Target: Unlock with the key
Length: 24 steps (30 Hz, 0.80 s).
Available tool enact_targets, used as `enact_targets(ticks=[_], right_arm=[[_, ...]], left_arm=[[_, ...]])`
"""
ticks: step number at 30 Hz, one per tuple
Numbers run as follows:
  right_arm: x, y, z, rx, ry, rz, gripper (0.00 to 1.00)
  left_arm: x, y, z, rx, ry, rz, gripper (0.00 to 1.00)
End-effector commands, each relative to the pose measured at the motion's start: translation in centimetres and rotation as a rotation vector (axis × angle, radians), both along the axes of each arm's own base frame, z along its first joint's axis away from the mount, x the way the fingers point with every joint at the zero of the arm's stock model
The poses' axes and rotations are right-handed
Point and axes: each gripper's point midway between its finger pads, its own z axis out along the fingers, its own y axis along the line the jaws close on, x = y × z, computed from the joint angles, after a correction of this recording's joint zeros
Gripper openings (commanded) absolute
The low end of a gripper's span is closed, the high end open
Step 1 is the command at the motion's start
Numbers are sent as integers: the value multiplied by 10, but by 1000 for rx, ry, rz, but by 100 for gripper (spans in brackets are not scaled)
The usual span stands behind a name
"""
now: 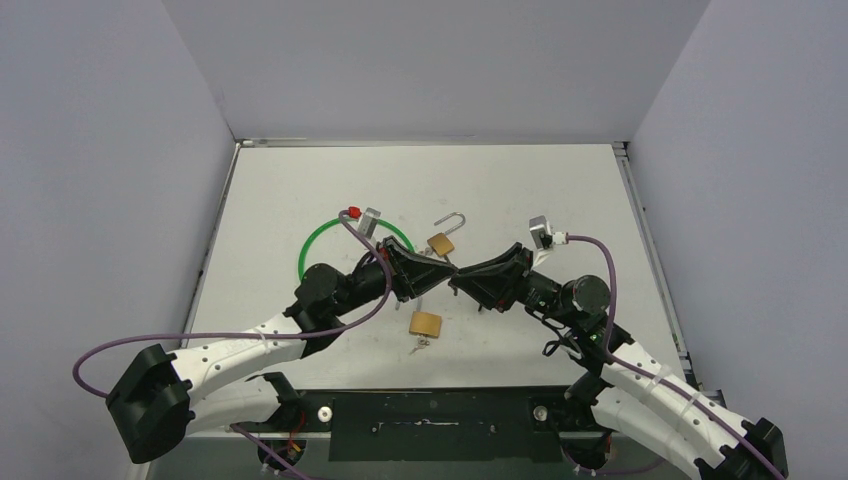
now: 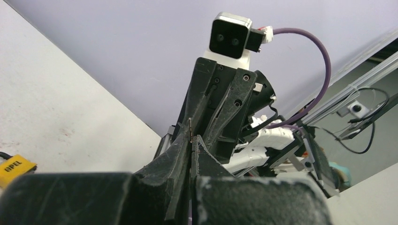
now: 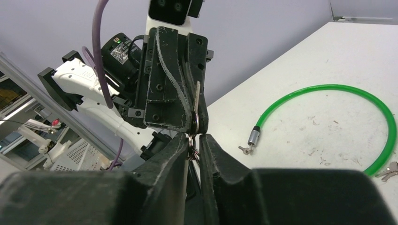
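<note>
My two grippers meet tip to tip above the table's middle. My left gripper (image 1: 440, 270) (image 2: 193, 138) is shut on a thin silver key (image 2: 191, 130), seen edge-on between its fingers; the key also shows in the right wrist view (image 3: 197, 101). My right gripper (image 1: 463, 276) (image 3: 195, 137) is closed on the key ring (image 3: 193, 143) that hangs from that key. A brass padlock (image 1: 441, 243) with its shackle swung open lies just behind the grippers. A second brass padlock (image 1: 425, 323) lies in front of them, with small keys (image 1: 420, 344) beside it.
A green cable lock (image 1: 318, 235) (image 3: 328, 87) curves on the table at the left, with a metal end (image 3: 253, 137) and a small key (image 3: 244, 150) by it. More keys (image 3: 389, 171) lie just outside the loop. A yellow tag (image 2: 14, 166) shows at the left wrist view's edge.
</note>
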Motion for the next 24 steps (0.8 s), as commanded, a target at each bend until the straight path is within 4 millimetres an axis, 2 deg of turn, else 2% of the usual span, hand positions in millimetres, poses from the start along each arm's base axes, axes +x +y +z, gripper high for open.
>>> enact_targets(ticks=[1,3,5,8,11,21,24], right_arm=[[1,-2,30,34,-83,-23,13],[2,-2,32,38,-83,-26,7],[2,-2,32,35,-81,-26,0],[2,-1,31,30,-71,-24,0],[1,-2,32,36,-76,-23,0],[-3,-3,29,26,-79,-14,0],[-5,-3,26,21,-77,-5,0]], left_arm=[[-2,1,26,-80,62,-29,0],[2,0,22,-69,92,-20,0],[4,0,20,-76,121,-15,9],[4,0,20,-102,144,-22,20],[4,-1,20,-119,151,-31,25],[13,5,13,-144,183,13,24],[16,8,12,-152,187,32,29]])
